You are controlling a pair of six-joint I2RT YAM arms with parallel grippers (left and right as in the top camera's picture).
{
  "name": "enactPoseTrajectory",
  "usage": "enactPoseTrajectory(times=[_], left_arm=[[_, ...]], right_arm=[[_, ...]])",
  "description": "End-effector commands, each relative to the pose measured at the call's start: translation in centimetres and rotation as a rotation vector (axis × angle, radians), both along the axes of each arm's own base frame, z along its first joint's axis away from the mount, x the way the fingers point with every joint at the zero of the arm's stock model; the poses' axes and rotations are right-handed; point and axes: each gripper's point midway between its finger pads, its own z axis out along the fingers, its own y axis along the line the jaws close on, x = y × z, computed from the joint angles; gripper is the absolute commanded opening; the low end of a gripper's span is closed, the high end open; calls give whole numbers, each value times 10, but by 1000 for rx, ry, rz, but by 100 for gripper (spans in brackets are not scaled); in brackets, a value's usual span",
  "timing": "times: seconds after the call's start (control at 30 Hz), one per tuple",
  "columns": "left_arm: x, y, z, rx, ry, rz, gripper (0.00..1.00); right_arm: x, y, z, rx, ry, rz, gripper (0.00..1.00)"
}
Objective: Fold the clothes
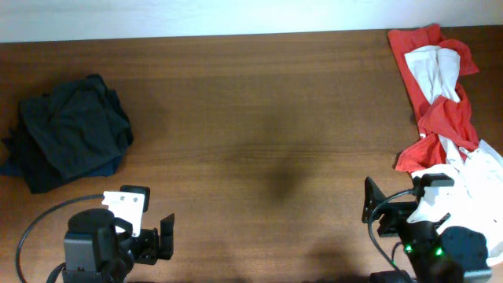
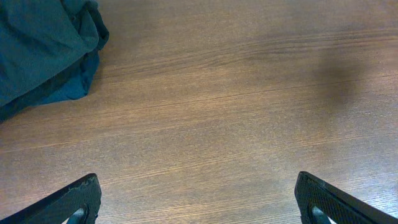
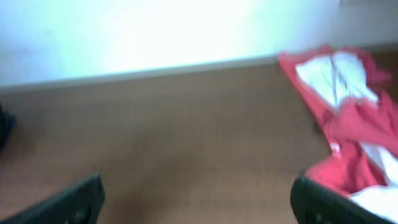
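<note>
A pile of dark folded clothes (image 1: pixel 69 134) lies at the table's left; it also shows in the left wrist view (image 2: pixel 43 50) at the top left. A heap of red and white clothes (image 1: pixel 440 94) lies along the right edge, and shows blurred in the right wrist view (image 3: pixel 348 112). No lettering shows on any garment. My left gripper (image 1: pixel 153 236) is open and empty near the front left, over bare wood (image 2: pixel 198 199). My right gripper (image 1: pixel 385 211) is open and empty at the front right, beside the white cloth (image 1: pixel 471 185).
The brown wooden table (image 1: pixel 267 126) runs between the two piles. A pale wall lies beyond the far edge (image 3: pixel 155 37). Black cables loop at both wrists.
</note>
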Motion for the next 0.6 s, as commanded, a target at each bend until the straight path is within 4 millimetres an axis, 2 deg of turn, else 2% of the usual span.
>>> enactPoseTrajectory(times=[0.0,0.2,0.43,0.53,0.57], left_arm=[[0,1,-1,-2,1,14,99],[0,1,-1,-2,1,14,99],[0,1,-1,-2,1,14,99],[0,1,-1,-2,1,14,99],[0,1,-1,-2,1,14,99]], right_arm=[[2,1,-21,-9,-102,7,99],[20,1,-33,-4,-249,-1,99],[40,-8,-49,-5,-379,-42,99],[45,-10,-68,-7,-360,-46,99],[45,-10,-82,-28,-302,-43,99]])
